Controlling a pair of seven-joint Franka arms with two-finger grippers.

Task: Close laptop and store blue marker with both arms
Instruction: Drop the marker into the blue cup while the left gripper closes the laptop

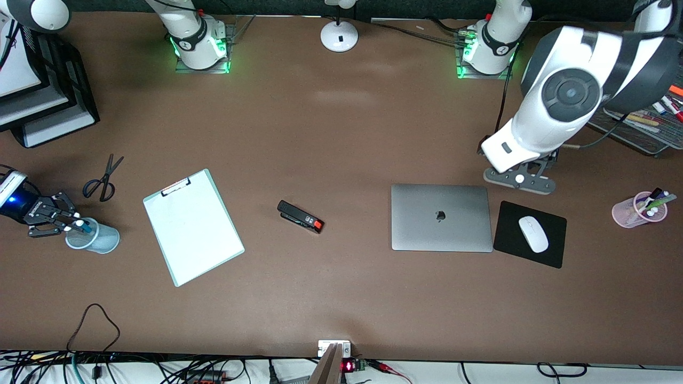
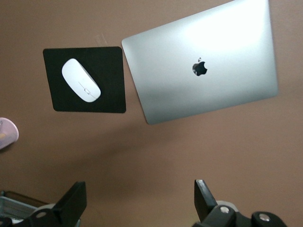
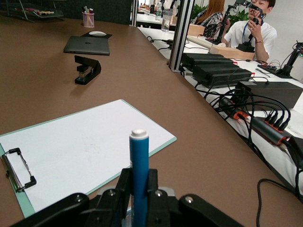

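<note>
Lowering the blue marker (image 1: 84, 226) into the pale blue cup (image 1: 104, 241) is, by the look of it, the step in hand.

- Right hand (image 1: 74, 224): clamped on the marker, white end up, over the cup's rim at the right arm's end of the tabletop (image 1: 341, 133). Centre the marker's lower end over the cup's mouth before you let go; the cup looks light, so a knock on the rim could tip it. Part the fingers only once the marker is well down inside.
- Laptop (image 1: 441, 217): lid down, logo up, lying flat toward the left arm's end. That half of the task looks done.
- Left hand (image 1: 520, 178): fingers apart, holding nothing, drawing back over bare tabletop beside the laptop.

Around:
- Scissors (image 1: 102, 178), near the cup and farther from the front camera; keep the wrist off them.
- Clipboard (image 1: 193, 226), beside the cup toward the middle.
- Stapler (image 1: 300, 216), between clipboard and laptop.
- Mouse (image 1: 533, 233) on a black pad (image 1: 552, 250), just beside the laptop.
- Pink cup of pens (image 1: 640, 209), well apart.

Nothing stands between marker and cup.
</note>
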